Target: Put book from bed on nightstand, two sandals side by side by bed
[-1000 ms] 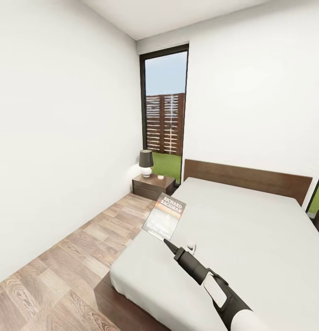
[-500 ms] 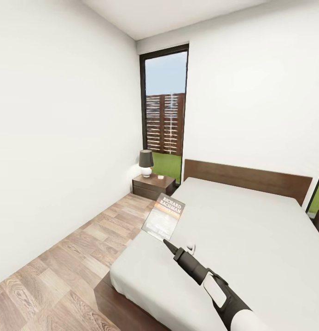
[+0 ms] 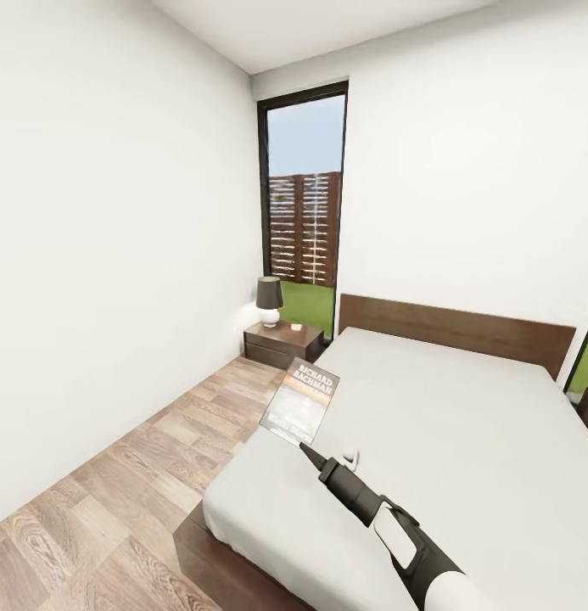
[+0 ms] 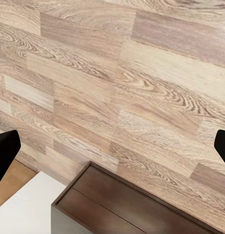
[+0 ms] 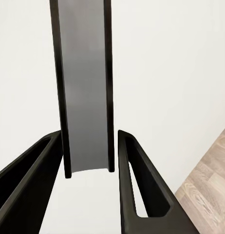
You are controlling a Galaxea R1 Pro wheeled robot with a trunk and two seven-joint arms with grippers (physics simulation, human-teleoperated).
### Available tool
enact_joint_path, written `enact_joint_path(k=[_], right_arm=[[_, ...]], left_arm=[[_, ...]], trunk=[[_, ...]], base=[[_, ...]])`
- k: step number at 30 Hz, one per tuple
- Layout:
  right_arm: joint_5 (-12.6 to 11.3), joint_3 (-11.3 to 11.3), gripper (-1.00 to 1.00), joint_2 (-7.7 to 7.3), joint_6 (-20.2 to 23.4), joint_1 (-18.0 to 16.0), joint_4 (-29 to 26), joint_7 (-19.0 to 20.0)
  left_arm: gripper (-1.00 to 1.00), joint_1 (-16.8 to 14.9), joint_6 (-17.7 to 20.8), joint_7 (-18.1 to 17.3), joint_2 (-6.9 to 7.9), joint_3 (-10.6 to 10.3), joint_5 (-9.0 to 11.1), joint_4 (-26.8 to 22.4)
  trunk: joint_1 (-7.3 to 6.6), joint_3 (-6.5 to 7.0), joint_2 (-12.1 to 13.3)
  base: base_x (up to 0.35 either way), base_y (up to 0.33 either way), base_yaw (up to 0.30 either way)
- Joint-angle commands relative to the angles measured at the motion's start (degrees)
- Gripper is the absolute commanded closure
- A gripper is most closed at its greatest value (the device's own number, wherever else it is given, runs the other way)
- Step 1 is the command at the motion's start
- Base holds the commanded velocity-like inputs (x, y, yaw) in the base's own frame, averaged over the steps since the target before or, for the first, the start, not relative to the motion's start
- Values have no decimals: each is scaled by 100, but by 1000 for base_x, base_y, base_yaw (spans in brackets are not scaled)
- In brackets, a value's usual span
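The right gripper [image 3: 306, 448] is clamped on the near edge of the book [image 3: 300, 400], holding it tilted in the air above the near left part of the bed [image 3: 463, 424]. White cover lettering reads "RICHARD BACHMAN" above an orange band; the smaller print is unreadable. In the right wrist view the fingers [image 5: 137, 185] pinch the book edge-on. The nightstand [image 3: 282, 344] stands far left beside the headboard, carrying a lamp [image 3: 269, 300]. The left gripper [image 4: 112, 141] is spread wide over the wood floor [image 4: 117, 73].
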Motion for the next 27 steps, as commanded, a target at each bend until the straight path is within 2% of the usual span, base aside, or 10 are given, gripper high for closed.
enact_joint_path(k=[1, 9, 27], right_arm=[[-62, 16, 100, -1, 59, -2, 2, 5], [-63, 19, 100, 3, 59, -2, 2, -2], [-63, 21, 100, 4, 59, -2, -3, -7]], left_arm=[[-100, 6, -12, 13, 1, -50, 59, -8], [-100, 4, -12, 13, 1, -50, 60, -8], [-100, 6, -12, 13, 1, -55, 62, -9]], trunk=[[2, 0, -3], [2, 9, -3], [2, 64, -3]], base=[[0, 0, 6], [0, 0, 130], [0, 0, 262]])
